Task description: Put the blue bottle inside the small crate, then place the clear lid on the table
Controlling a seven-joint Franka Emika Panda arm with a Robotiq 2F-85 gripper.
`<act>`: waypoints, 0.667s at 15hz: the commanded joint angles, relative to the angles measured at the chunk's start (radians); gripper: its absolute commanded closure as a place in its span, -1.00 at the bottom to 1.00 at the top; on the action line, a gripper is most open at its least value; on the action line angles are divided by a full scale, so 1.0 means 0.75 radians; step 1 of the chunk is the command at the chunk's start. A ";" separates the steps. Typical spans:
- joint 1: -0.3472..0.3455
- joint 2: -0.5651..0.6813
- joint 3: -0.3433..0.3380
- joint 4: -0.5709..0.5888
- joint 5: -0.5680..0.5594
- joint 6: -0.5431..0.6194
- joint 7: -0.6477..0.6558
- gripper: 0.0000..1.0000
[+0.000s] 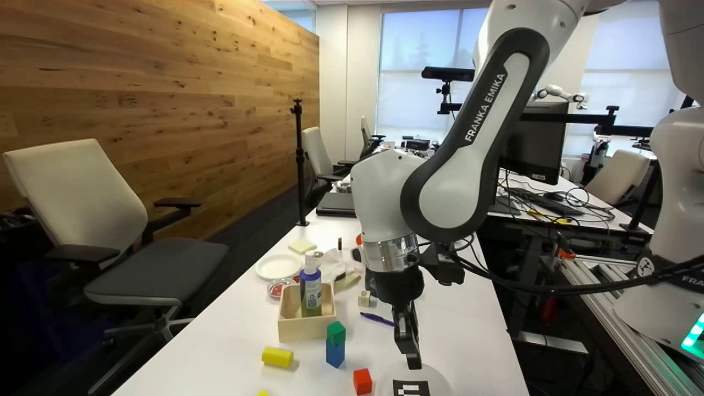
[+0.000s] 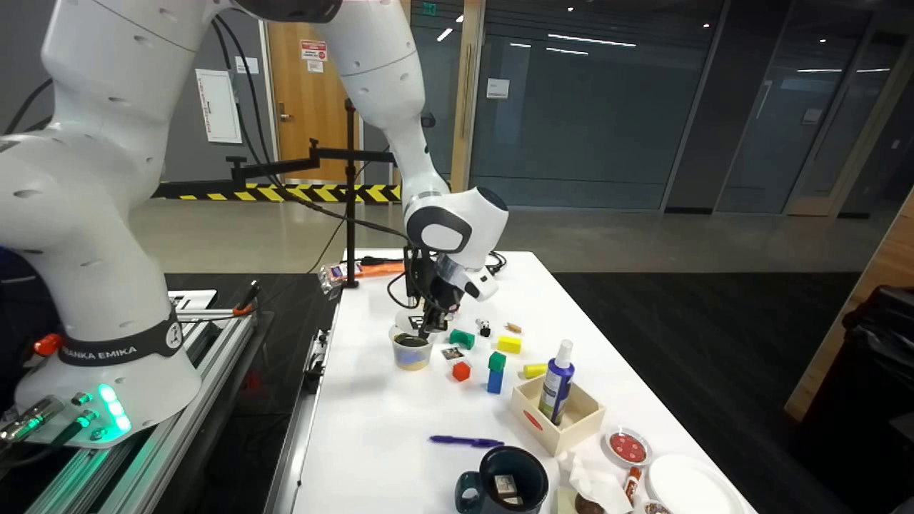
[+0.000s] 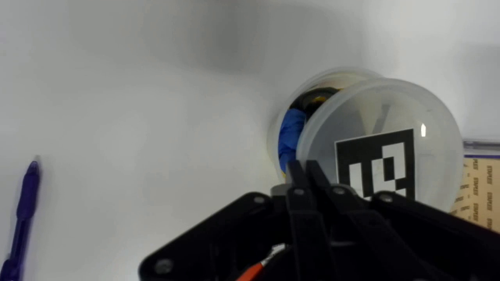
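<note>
The blue bottle (image 1: pixel 311 291) stands inside the small tan wooden crate (image 1: pixel 305 331), rising above its walls. Both also show in an exterior view, the bottle (image 2: pixel 555 389) leaning a little in the crate (image 2: pixel 539 426). The clear round lid (image 3: pixel 363 119) carries a black-and-white marker. It partly covers the opening of a clear tub (image 2: pixel 412 358) and looks tilted in an exterior view (image 2: pixel 404 323). My gripper (image 3: pixel 303 166) has its fingertips close together on the lid's left rim in the wrist view, so it looks shut on the lid. The table (image 2: pixel 378 435) is white.
A red cube (image 2: pixel 461 371), a green cube (image 2: pixel 497 361) on a blue block (image 2: pixel 494 382) and a yellow cylinder (image 1: pixel 278 357) stand near the crate. A purple pen (image 2: pixel 465 441), a dark mug (image 2: pixel 468 492) and a white plate (image 1: pixel 279 267) lie farther along the table.
</note>
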 commanded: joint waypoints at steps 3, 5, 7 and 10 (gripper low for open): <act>-0.147 -0.002 0.075 -0.075 0.210 0.133 -0.183 0.97; -0.188 -0.015 0.086 -0.107 0.259 0.167 -0.214 0.97; -0.231 -0.021 0.101 -0.133 0.307 0.197 -0.244 0.97; -0.293 -0.004 0.119 -0.155 0.376 0.217 -0.288 0.97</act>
